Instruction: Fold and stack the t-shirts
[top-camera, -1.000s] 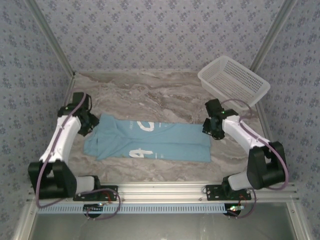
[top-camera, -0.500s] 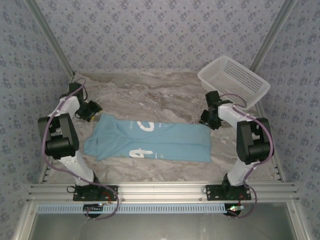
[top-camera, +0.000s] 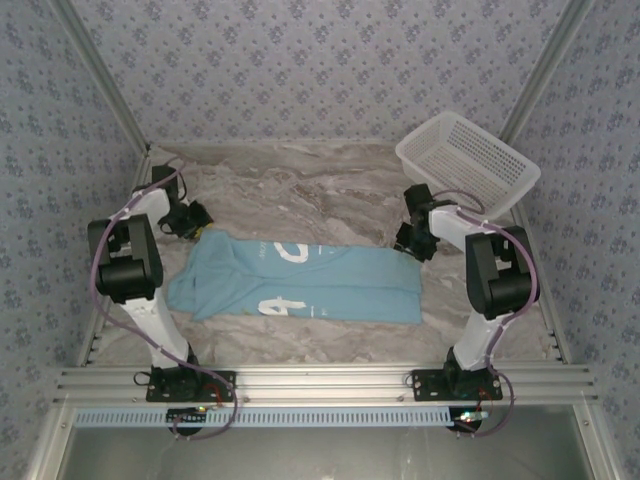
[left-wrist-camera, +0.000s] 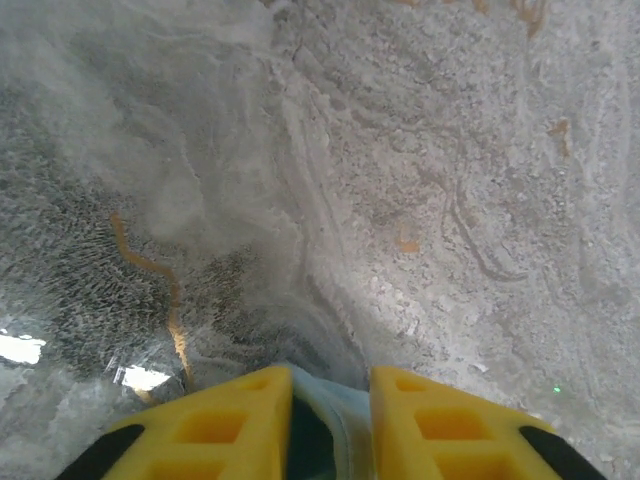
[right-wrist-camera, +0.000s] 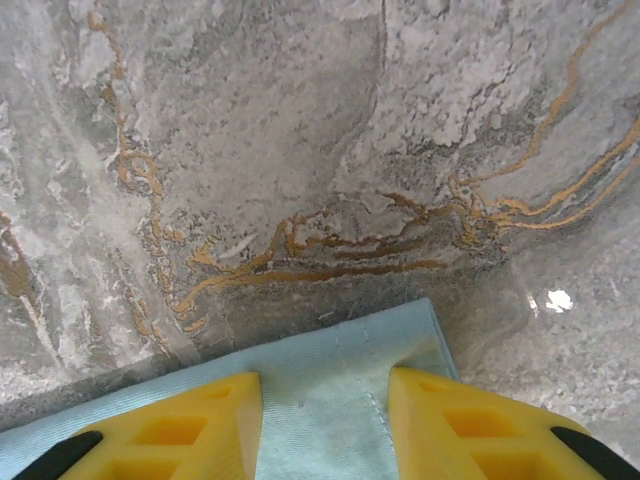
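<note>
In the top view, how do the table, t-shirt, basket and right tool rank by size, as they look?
Largest to smallest:
1. table
2. t-shirt
3. basket, clearly less area than the shirt
4. right tool

The left arm (top-camera: 125, 265) and right arm (top-camera: 497, 275), folded with elbows raised a second ago, now stretch low over the counter. The left fingers (left-wrist-camera: 220, 425) sit farther and slightly right, at the t-shirt (top-camera: 320, 285)'s far left corner. The right fingers (right-wrist-camera: 190, 425) sit farther and slightly left, at its far right corner.
</note>
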